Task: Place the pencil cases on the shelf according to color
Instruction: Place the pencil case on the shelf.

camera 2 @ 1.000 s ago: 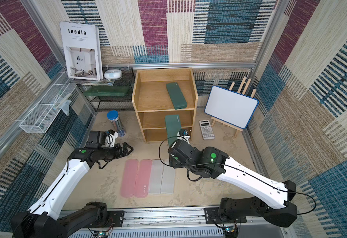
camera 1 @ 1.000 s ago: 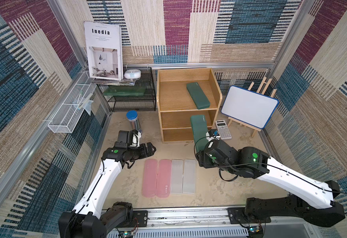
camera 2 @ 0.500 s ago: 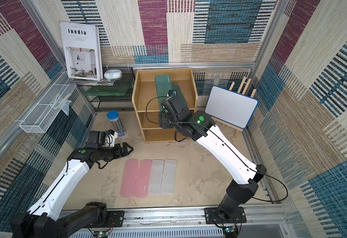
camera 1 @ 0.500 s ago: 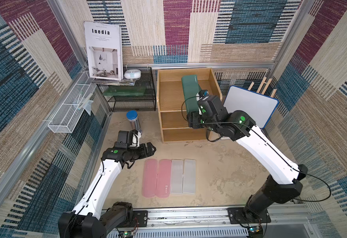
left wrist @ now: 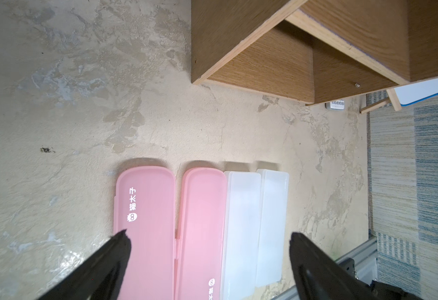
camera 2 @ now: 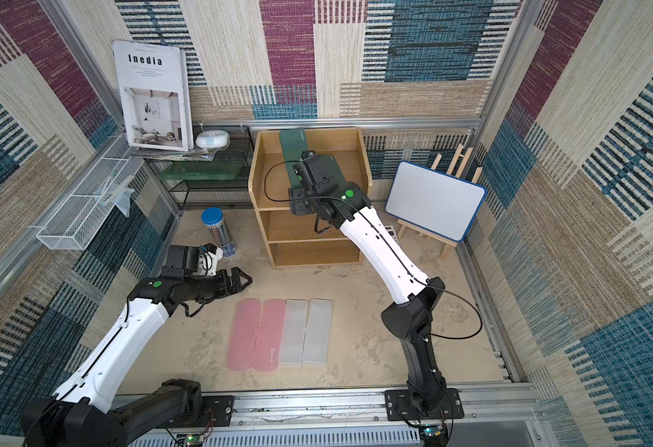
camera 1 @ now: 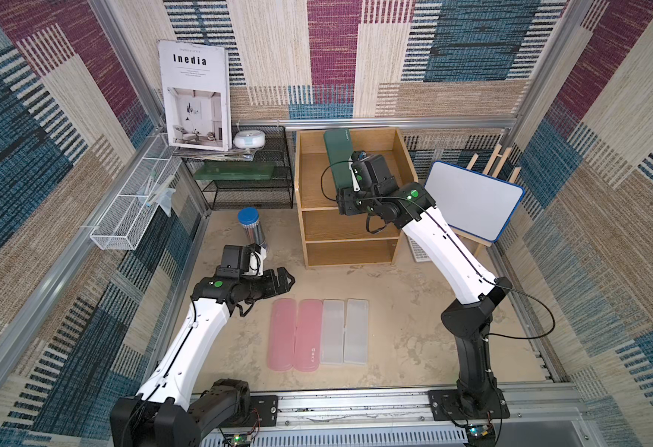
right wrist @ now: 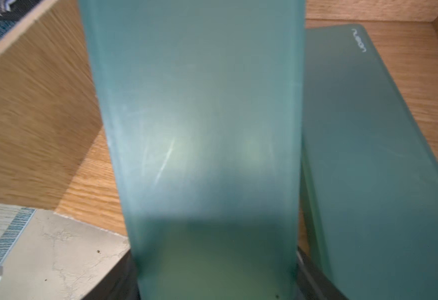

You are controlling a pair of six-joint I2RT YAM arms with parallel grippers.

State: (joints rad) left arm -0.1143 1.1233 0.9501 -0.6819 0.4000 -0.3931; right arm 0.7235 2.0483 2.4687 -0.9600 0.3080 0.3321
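Note:
My right gripper [right wrist: 216, 275] is shut on the near end of a dark green pencil case [camera 1: 338, 154] [right wrist: 199, 130], holding it tilted over the top tier of the oak shelf [camera 1: 340, 253] [camera 2: 309, 253]. A second dark green case [right wrist: 368, 155] [camera 2: 335, 172] lies flat on that tier beside it, largely hidden under the arm in the top views. On the floor lie two pink cases [camera 1: 296, 334] [left wrist: 147, 233] and two frosted white cases [camera 1: 344, 332] [left wrist: 257, 220], side by side. My left gripper [camera 1: 284, 280] [left wrist: 209, 232] hovers open above their far ends, holding nothing.
A black wire rack [camera 1: 247, 182] with a book [camera 1: 197, 96] on top stands left of the shelf. A white wire basket [camera 1: 131, 220] hangs on the left wall. A blue-capped cylinder [camera 1: 251, 228] stands near my left arm. A whiteboard easel [camera 1: 472, 205] and calculator [camera 1: 418, 251] sit at the right.
My right arm has lifted the green case from the floor in front of the shelf up over the top tier. The left arm has not moved.

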